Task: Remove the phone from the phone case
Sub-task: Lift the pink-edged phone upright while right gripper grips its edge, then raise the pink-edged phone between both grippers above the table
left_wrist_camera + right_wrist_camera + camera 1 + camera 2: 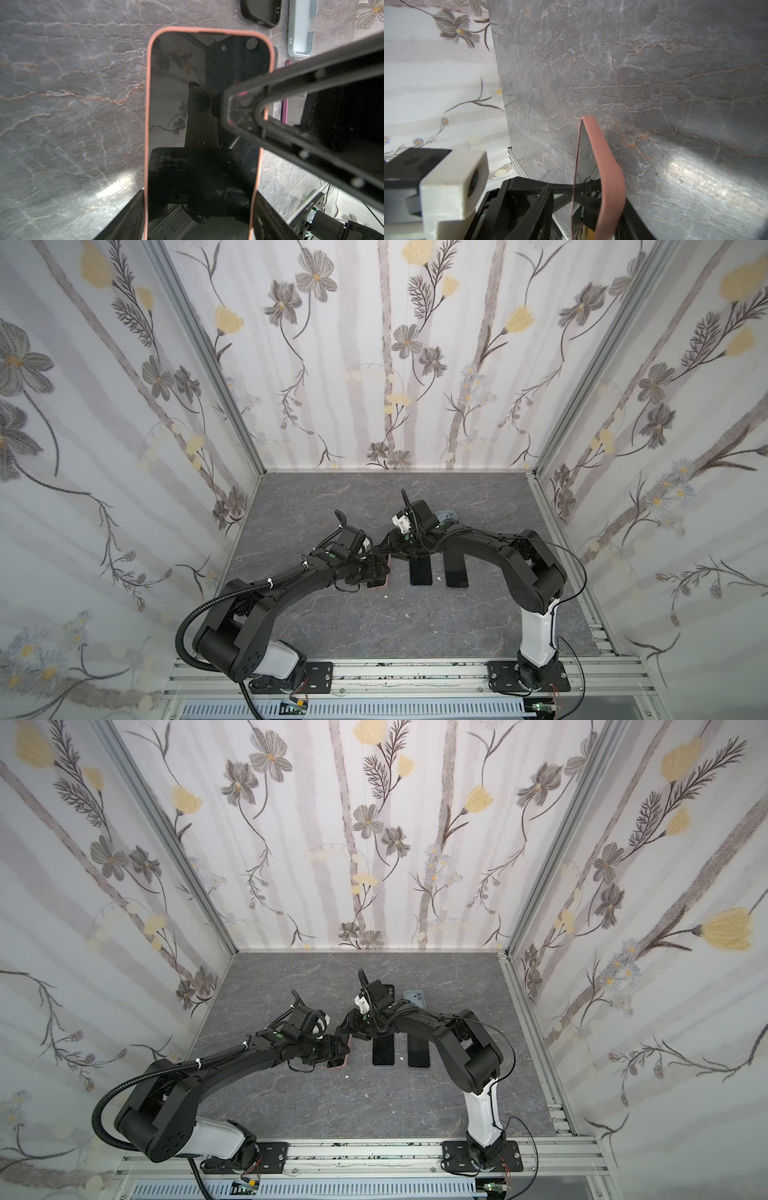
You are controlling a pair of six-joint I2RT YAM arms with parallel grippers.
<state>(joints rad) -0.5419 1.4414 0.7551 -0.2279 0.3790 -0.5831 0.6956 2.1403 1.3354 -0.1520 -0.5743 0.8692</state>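
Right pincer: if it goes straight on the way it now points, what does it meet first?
The pink case around the phone: its side edge sits between the fingers of the right pincer, so contact would likely come almost at once. Beyond it only the grey table shows.

text: none legible | white lettering on black bracket [309, 206]: too blurred to read

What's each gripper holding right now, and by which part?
Left gripper clamps the pink-cased black phone across its long edges near one end. Right gripper straddles one long edge; grip unclear.
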